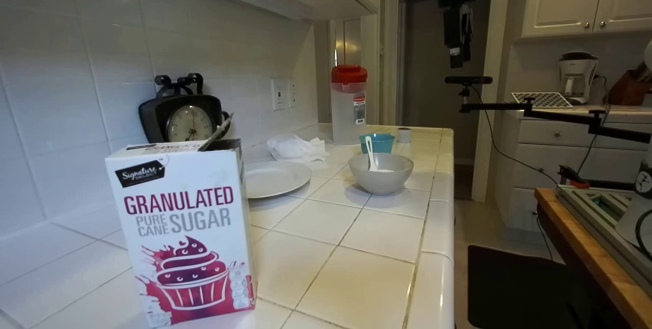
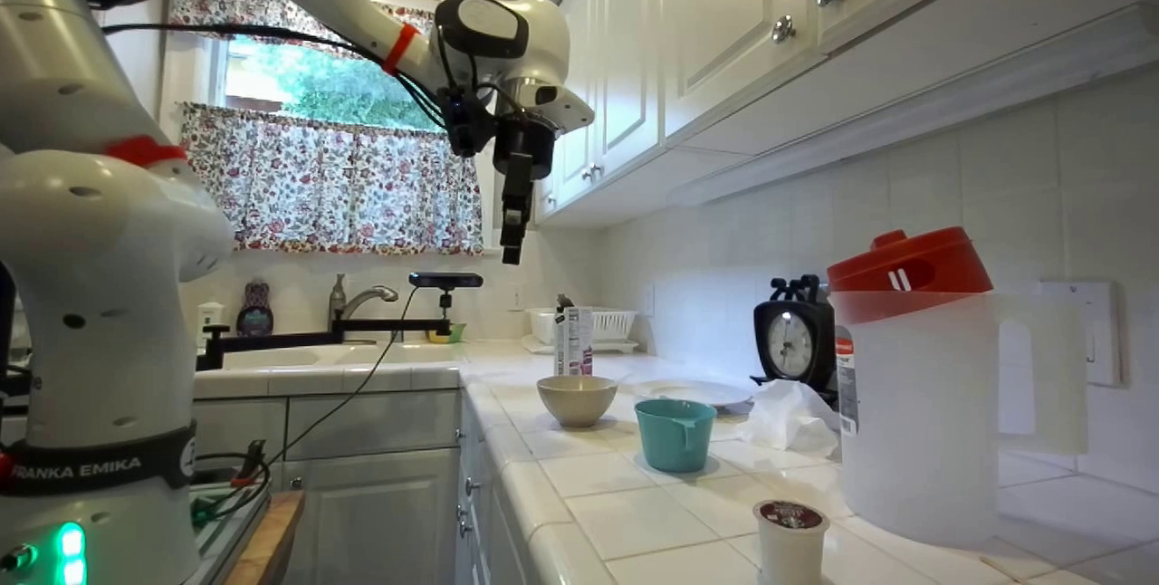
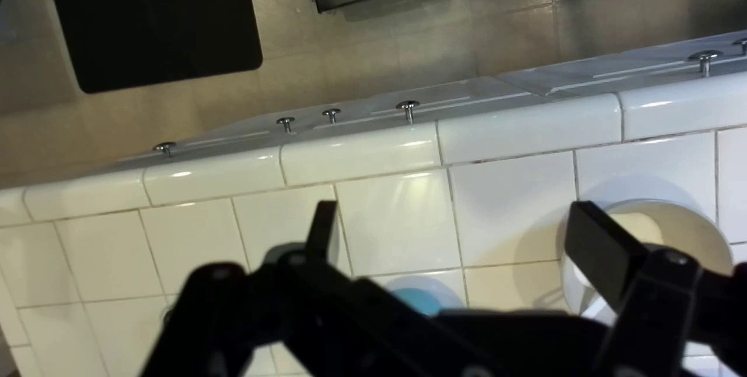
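Note:
My gripper [image 3: 454, 213] is open and empty, pointing down well above the white tiled counter; it also shows high up in both exterior views [image 1: 457, 61] [image 2: 512, 254]. In the wrist view, a grey bowl [image 3: 703, 234] lies below the right finger, partly hidden by it. The bowl [image 1: 384, 179] [image 2: 577, 402] holds a white spoon [image 1: 370, 153] and some white contents. A teal cup [image 1: 385, 141] [image 2: 675, 436] stands next to the bowl; only a part of it [image 3: 417, 300] shows in the wrist view. A small coffee pod [image 2: 791, 541] stands near the cup.
A sugar box [image 1: 183, 232], a white plate [image 1: 277, 179], crumpled white paper [image 1: 297, 148], a dark dial scale [image 2: 792, 340] and a red-lidded pitcher [image 2: 919, 413] stand on the counter. Wall cabinets [image 2: 724, 33] hang above. A camera on a black arm [image 2: 445, 282] is nearby.

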Available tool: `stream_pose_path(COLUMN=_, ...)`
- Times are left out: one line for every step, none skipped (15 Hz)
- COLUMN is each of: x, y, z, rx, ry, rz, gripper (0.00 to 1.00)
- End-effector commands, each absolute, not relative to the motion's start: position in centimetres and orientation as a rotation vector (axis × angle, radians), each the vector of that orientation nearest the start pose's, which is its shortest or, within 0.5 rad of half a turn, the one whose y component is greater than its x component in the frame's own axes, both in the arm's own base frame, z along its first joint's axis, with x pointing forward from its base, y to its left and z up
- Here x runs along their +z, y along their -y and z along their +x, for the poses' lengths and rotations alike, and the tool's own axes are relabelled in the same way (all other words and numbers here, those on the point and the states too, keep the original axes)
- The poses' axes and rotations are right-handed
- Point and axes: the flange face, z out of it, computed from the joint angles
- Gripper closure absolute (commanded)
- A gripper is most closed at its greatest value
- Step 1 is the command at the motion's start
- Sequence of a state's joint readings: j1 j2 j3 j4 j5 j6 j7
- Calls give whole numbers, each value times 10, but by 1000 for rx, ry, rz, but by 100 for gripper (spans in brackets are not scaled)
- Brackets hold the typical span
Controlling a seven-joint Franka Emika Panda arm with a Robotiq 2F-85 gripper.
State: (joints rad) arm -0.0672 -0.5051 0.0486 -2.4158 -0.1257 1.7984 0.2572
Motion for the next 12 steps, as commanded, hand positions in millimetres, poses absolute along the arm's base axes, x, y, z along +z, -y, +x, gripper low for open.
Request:
stream_pose_path(x=484, y=13, z=373, rx=50, ry=-196, rz=-3360, gripper=0)
stream_pose_path(x=484, y=13, z=371, rx=28, ry=-172, rz=-3394, gripper=0)
stream_pose_path(x=485, y=12, z=370, rx=-2, ry=-167, rz=-3431, gripper=0)
stream_pose_path(x=486, y=12, z=369, rx=-27, ry=-170, rz=-3462, gripper=0)
stream_pose_path(x=488, y=13, z=368, rx=-53, ry=-178, rz=-3479, gripper=0)
stream_pose_path(x=489, y=13, z=367, rx=-67, ry=-179, rz=-3477, gripper=0)
stream_pose_path(x=488, y=12, z=374, rx=3, ry=-190, rz=-3449, gripper=0)
stream_pose_path(x=489, y=12, z=373, rx=-2, ry=-189, rz=-3451, gripper=0)
stream_pose_path(x=489, y=12, z=373, rx=-1, ry=-189, rz=-3451, gripper=0)
stream_pose_path(x=488, y=12, z=374, rx=2, ry=-189, rz=-3451, gripper=0)
stream_pose_path(x=488, y=12, z=374, rx=3, ry=-189, rz=-3451, gripper=0)
stream_pose_path(x=488, y=12, z=374, rx=3, ry=-189, rz=-3451, gripper=0)
